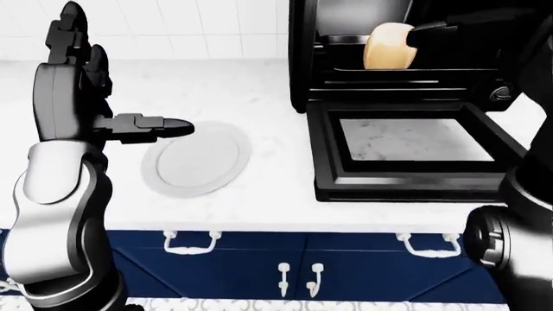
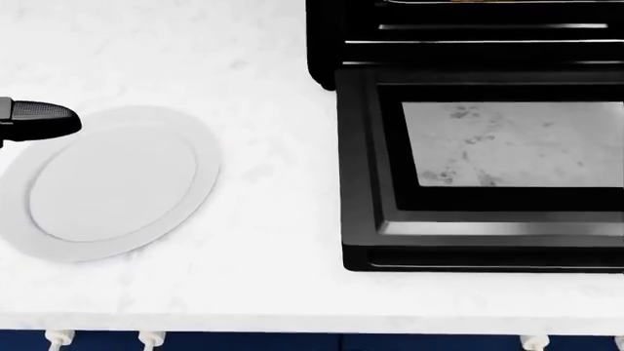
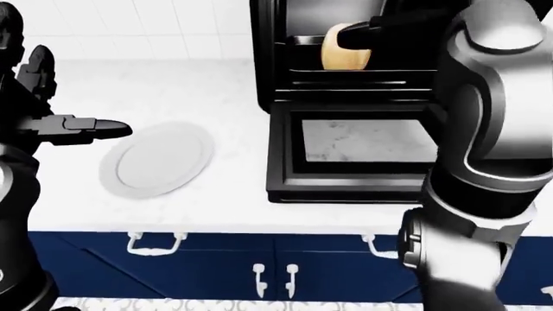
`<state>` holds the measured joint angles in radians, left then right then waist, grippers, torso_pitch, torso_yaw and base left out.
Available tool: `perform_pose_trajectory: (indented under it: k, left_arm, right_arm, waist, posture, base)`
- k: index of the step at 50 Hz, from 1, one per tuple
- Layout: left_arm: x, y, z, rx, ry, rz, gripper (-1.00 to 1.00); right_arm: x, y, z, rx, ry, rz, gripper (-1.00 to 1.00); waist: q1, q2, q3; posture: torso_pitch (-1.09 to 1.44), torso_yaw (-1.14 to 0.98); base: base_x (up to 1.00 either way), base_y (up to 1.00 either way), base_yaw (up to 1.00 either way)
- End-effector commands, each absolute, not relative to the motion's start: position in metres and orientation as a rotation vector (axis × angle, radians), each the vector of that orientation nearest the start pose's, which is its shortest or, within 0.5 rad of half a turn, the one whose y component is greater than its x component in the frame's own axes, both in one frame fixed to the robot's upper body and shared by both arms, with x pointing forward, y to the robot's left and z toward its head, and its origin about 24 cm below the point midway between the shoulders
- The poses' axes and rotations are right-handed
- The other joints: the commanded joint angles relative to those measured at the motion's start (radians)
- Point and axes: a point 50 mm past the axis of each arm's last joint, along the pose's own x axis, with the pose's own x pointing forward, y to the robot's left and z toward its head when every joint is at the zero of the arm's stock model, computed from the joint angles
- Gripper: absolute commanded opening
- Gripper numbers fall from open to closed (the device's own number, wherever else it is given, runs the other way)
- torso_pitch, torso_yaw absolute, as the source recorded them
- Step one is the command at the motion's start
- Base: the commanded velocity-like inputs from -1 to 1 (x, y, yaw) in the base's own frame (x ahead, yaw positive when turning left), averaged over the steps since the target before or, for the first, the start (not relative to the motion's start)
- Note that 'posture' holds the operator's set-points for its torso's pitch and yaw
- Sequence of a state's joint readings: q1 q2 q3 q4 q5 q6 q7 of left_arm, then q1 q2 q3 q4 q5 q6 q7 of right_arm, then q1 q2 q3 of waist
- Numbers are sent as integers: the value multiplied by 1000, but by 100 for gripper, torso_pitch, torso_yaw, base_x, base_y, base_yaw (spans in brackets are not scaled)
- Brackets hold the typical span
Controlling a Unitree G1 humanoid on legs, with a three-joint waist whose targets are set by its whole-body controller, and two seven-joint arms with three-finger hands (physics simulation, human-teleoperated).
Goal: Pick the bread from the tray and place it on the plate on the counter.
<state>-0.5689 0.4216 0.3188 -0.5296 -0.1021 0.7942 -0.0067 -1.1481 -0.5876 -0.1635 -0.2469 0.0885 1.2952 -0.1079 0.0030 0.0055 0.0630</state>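
The bread (image 1: 387,46), a pale tan loaf, stands upright inside the open black toaster oven (image 1: 304,58), on its tray (image 1: 342,40). My right hand (image 3: 361,35) reaches into the oven. One dark finger lies against the bread's upper side and the rest of the hand is hidden by my arm. The white plate (image 1: 197,159) lies on the counter to the left of the oven and also shows in the head view (image 2: 112,183). My left hand (image 1: 112,84) is open and raised, fingers up, thumb pointing right over the plate's left edge.
The oven door (image 2: 507,146) lies folded down flat on the white marble counter (image 2: 273,241), its glass facing up. Blue drawers with white handles (image 1: 192,241) run below the counter edge. A tiled wall (image 1: 216,26) stands behind.
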Motion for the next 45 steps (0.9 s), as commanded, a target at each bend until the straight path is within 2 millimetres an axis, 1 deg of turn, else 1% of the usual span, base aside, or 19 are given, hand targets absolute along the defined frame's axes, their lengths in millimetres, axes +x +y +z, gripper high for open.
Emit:
perform_pose_trajectory:
  k: [1, 3, 5, 10, 13, 18, 24, 31, 37, 45]
  left_arm:
    - [265, 229, 282, 229, -450, 221, 100]
    - [264, 229, 281, 228, -451, 222, 100]
    - [263, 230, 281, 228, -451, 223, 100]
    - [262, 231, 280, 222, -452, 225, 100]
    - [262, 231, 278, 222, -450, 225, 100]
    - [262, 231, 279, 223, -450, 225, 100]
    - [262, 230, 282, 223, -454, 221, 100]
    - [261, 231, 281, 224, -452, 224, 100]
    - [262, 232, 278, 223, -447, 228, 100]
    - [261, 234, 275, 221, -443, 231, 100]
  right_arm:
    - [289, -219, 382, -235, -198, -387, 100]
    - [290, -217, 389, -227, -182, -382, 100]
    - [292, -215, 392, -228, -142, -376, 100]
    - [300, -215, 388, -258, -81, -373, 100]
    - [306, -215, 387, -282, -78, -380, 100]
    - [323, -215, 384, -291, -43, -377, 100]
    - [337, -219, 387, -305, -43, -384, 100]
    - [353, -218, 379, -278, -36, -371, 100]
    - [365, -212, 371, -271, -16, -351, 100]
    - [376, -206, 364, -251, -3, -332, 100]
  waist:
    - [-1, -5, -29]
    - [0, -1, -27]
    - [-1, 1, -25]
    - [-1, 0, -24]
    - [0, 1, -26]
    - [-1, 7, -28]
    - [-1, 13, -30]
    - [-2, 16, -33]
    - [-3, 16, -36]
    - [-3, 17, -38]
  posture:
    - [0, 0]
    - [0, 0]
    - [0, 0]
    - [0, 0]
    - [0, 0]
    - [0, 0]
    - [0, 0]
    - [0, 0]
    - [0, 0]
    - [0, 0]
  base:
    - [0, 0, 0]
    - [0, 0, 0]
    - [0, 0, 0]
    - [0, 0, 0]
    - [0, 0, 0]
    - [0, 0, 0]
    - [0, 0, 0]
    - [0, 0, 0]
    - [0, 0, 0]
    - [0, 0, 0]
